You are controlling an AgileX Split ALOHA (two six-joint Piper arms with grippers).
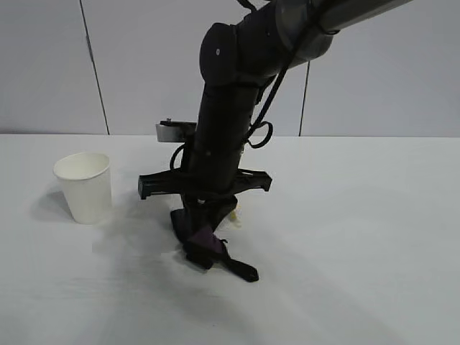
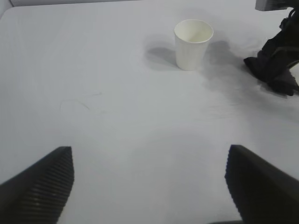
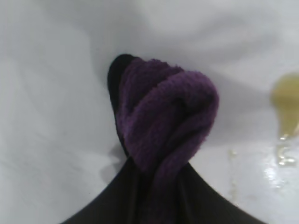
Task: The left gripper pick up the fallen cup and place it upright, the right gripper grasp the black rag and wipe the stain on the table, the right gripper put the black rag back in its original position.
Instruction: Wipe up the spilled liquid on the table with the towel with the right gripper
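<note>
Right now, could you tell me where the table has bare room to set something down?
The table is bare to the right of the right gripper and its black rag, and in front of the cup. It is also bare between cup and rag; wet stain remains close by the rag. The left gripper hovers open over bare table.

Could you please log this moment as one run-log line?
cup: upright | right gripper: shut on rag, on table | stain: partly left | left gripper: open, idle
</note>
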